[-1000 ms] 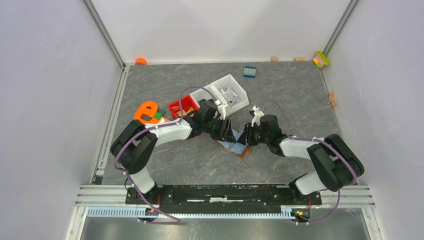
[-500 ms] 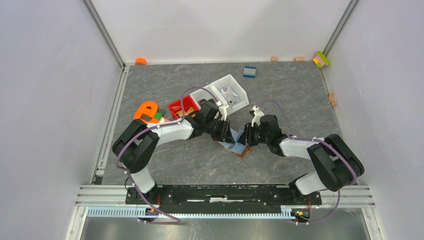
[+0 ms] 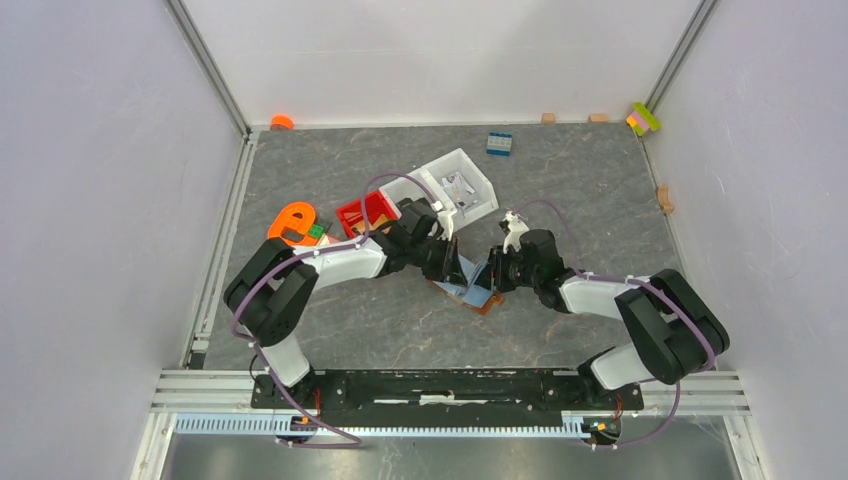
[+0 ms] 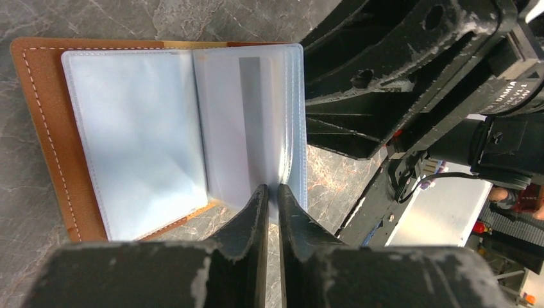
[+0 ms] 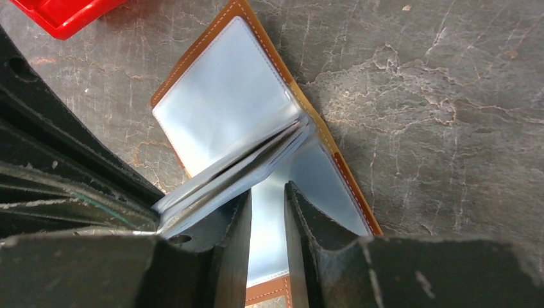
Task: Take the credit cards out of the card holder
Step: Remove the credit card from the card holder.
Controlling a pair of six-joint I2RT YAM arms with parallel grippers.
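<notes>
Grey tabletop [image 3: 400, 325]; left fingers [image 4: 247, 226] now tighter on card holder [image 4: 40, 128].

left tool [image 4: 269, 192]: jaws nearly together | right tool [image 5: 267, 192]: jaws slightly apart

Tan-brown stitched leather card holder [image 4: 45, 160] lay open on the grey marbled bench [image 4: 64, 19], its clear plastic sleeves [image 5: 224, 115] fanned, several lifted upright over the right half, pale card with a grey stripe [image 4: 250, 115] sat inside one sleeve
</notes>
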